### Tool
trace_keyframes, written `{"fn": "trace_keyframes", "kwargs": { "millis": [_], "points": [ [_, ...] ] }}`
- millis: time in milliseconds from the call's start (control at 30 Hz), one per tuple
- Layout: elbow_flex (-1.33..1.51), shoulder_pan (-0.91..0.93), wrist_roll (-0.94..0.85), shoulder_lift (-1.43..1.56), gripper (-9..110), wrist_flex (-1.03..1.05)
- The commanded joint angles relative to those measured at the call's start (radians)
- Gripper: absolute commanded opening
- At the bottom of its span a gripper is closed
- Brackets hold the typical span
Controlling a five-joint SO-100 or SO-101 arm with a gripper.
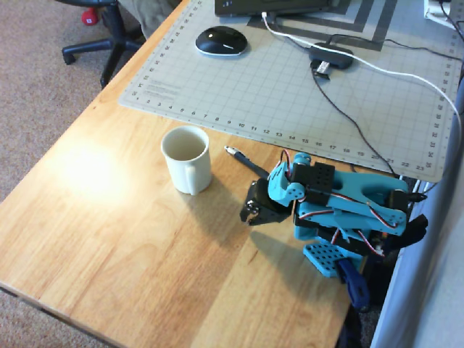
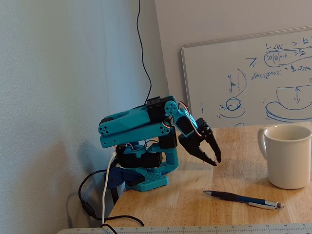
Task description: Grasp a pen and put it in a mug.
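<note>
Arm folded, nothing gripped.
I see the gripper (image 2: 213,158) closed, empty; pen (image 1: 245,162) lies at the mug's (image 1: 187,159) three o'clock.

The overhead view looks down on the mug (image 1: 187,159) from high up. The fixed view sits low at table height, near the mug (image 2: 288,156), facing the whiteboard (image 2: 248,80). Both share the mug and arm.
</note>
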Motion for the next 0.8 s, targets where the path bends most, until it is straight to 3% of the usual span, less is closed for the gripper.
{"fn": "trace_keyframes", "kwargs": {
  "millis": [0,533,767],
  "points": [
    [-0.018,-0.005,-0.002,0.003,3,-0.002],
    [-0.057,0.0,0.04,-0.012,3,-0.014],
    [-0.302,0.003,0.425,-0.222,3,-0.005]
  ]
}}
